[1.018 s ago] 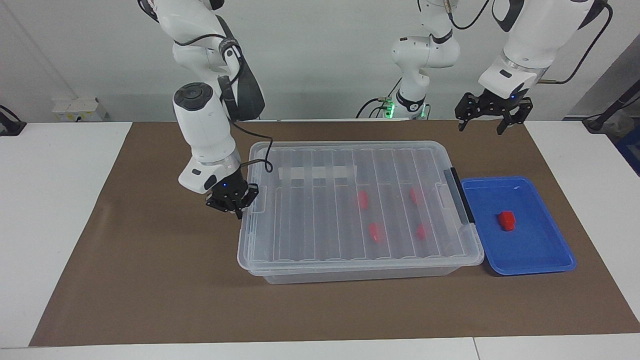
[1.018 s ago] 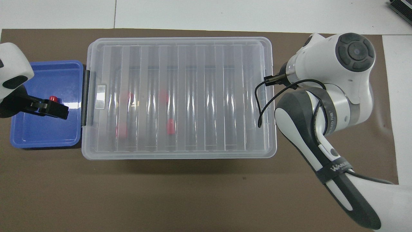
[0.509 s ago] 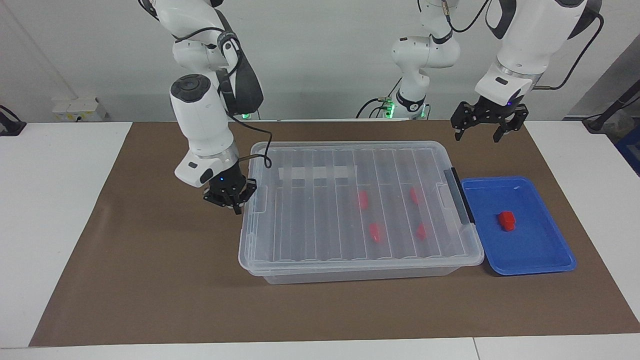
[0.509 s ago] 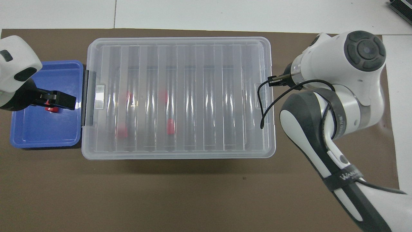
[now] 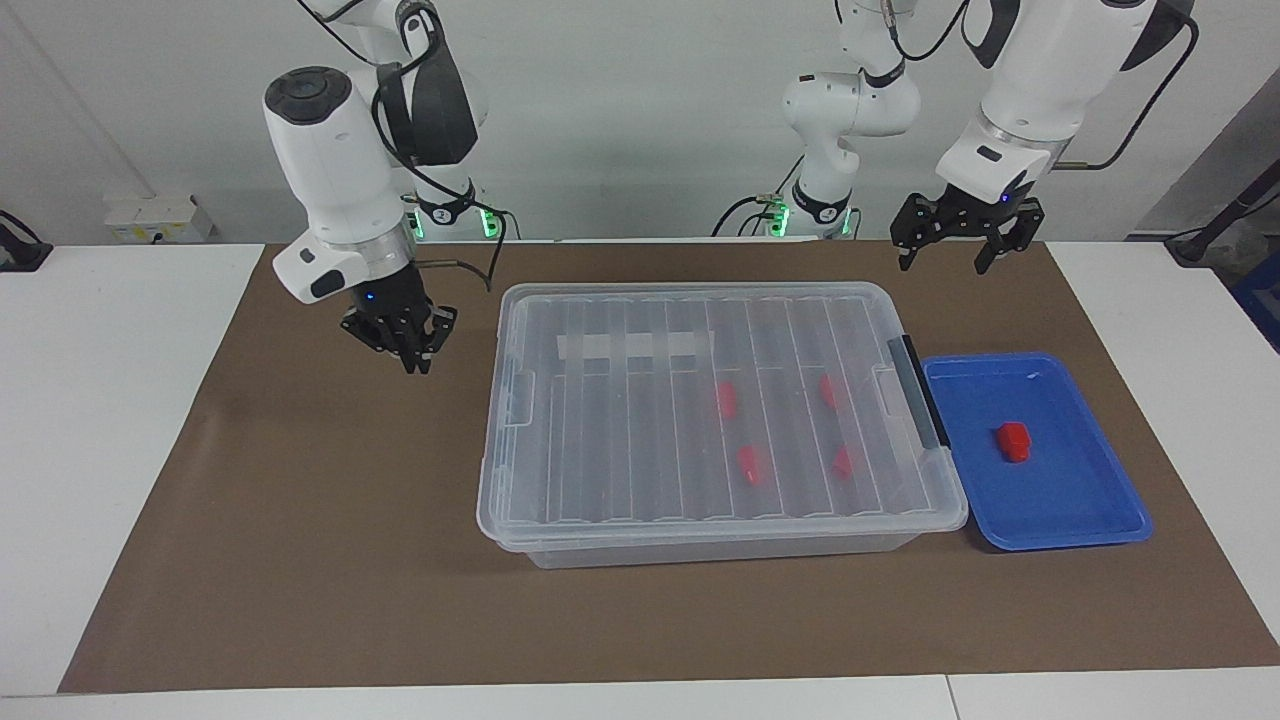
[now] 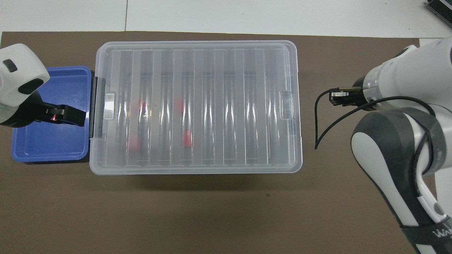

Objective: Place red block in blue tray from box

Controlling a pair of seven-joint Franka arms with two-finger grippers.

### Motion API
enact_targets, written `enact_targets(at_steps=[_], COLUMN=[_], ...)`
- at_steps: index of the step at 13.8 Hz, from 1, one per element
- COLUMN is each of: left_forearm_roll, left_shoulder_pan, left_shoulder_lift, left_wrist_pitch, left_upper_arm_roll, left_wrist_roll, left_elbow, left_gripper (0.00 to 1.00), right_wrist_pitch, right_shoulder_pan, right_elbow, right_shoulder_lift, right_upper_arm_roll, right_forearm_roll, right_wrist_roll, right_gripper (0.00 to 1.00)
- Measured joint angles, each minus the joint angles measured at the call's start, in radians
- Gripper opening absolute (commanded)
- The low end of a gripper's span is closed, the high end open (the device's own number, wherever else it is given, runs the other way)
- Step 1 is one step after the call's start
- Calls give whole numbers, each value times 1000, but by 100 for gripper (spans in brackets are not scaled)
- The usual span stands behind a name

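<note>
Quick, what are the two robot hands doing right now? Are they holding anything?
Left tool: open, holding nothing, up over the mat.
Right tool: holding nothing; nearly shut; whether it is starting to open cannot be told.

Access to the 4 red blocks (image 5: 727,400) inside the box (image 5: 720,420) is barred from above by its ribbed lid (image 6: 196,106), which is seated. The blue tray (image 5: 1090,500), set against the box at the left arm's end, is open on top. Bare brown mat (image 5: 300,520) is left at the right arm's end, where the right gripper (image 5: 410,355) is raised.
</note>
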Motion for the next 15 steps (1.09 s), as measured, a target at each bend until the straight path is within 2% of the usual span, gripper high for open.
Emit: enact_targets(at_steps=[3, 9, 12, 15], left_forearm_roll=[0, 0, 0, 0], left_shoulder_pan=[1, 2, 2, 2], left_shoulder_lift=[-7, -7, -7, -6], left_wrist_pitch=[-3, -5, -5, -5], left_upper_arm_roll=[5, 15, 15, 15], left_wrist_roll=[0, 0, 0, 0], left_elbow=[0, -1, -1, -1], left_gripper=[100, 100, 100, 100], right_wrist_pitch=[-86, -297, -361, -366], right_shoulder_pan=[-12, -40, -39, -39], right_elbow=[30, 167, 175, 161], right_shoulder_lift=[-29, -37, -45, -53], right_upper_arm_roll=[-2, -3, -3, -2], right_forearm_roll=[0, 1, 1, 1], right_wrist_roll=[0, 0, 0, 0], right_gripper=[100, 100, 100, 100])
